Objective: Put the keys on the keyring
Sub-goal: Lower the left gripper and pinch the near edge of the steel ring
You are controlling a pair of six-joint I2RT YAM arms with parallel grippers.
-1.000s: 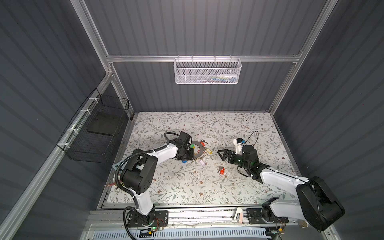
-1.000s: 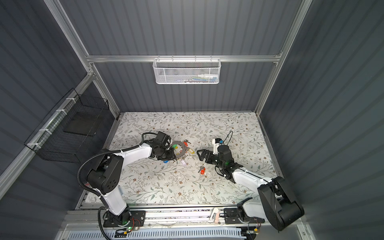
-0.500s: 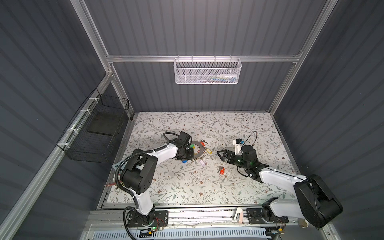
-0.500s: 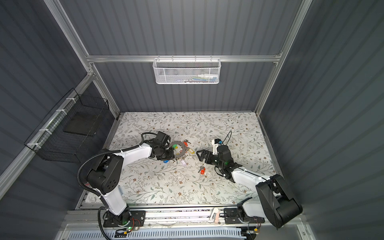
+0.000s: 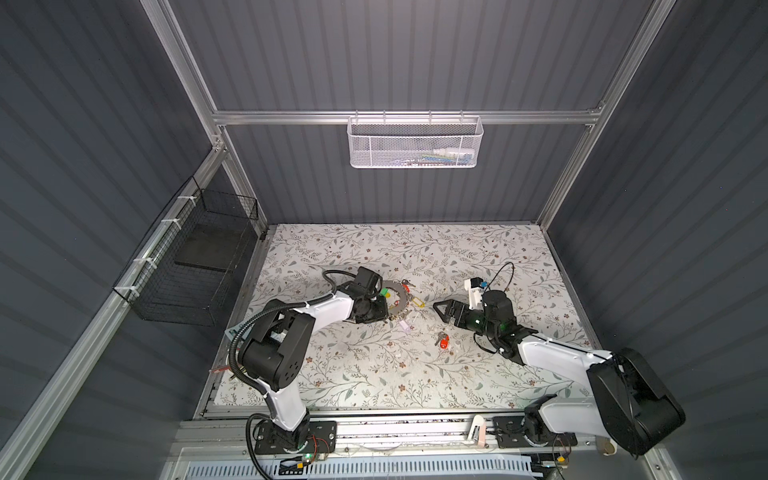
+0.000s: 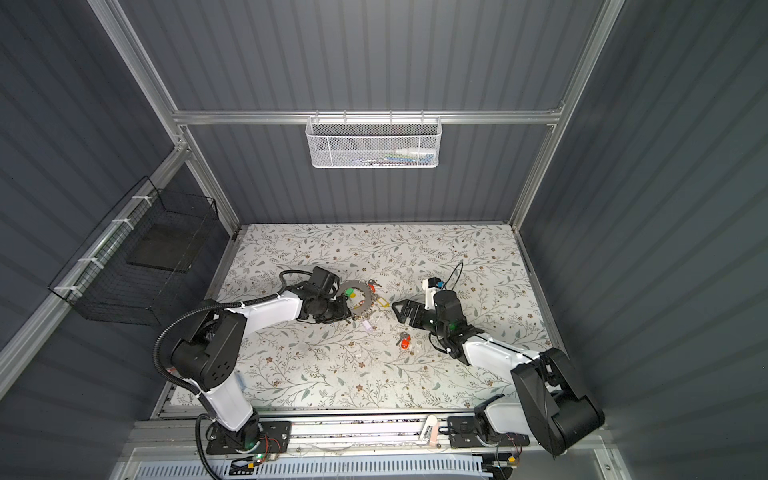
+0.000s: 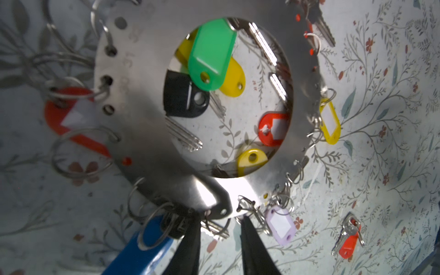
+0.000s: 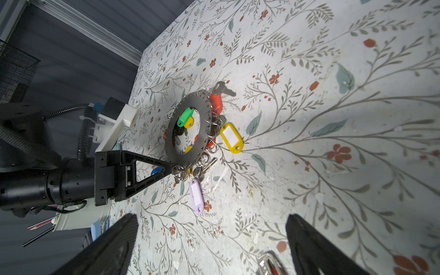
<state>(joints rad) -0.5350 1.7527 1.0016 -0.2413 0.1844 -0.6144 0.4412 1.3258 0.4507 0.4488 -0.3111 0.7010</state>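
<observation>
My left fingers point(image 7: 188, 242) are parted at the keyring's rim, not gripping it; I must hold it steady. In a top view the keys point(image 5: 442, 341) lie loose at its 4 o'clock. My right fingers point(image 8: 102, 250), spread wide and empty, hover at their 12 o'clock: descend squarely, close low across the bunch.

Left tool point(image 7: 220, 219) low, jaws narrowly parted; right tool point(image 8: 212, 217) low, jaws wide
</observation>
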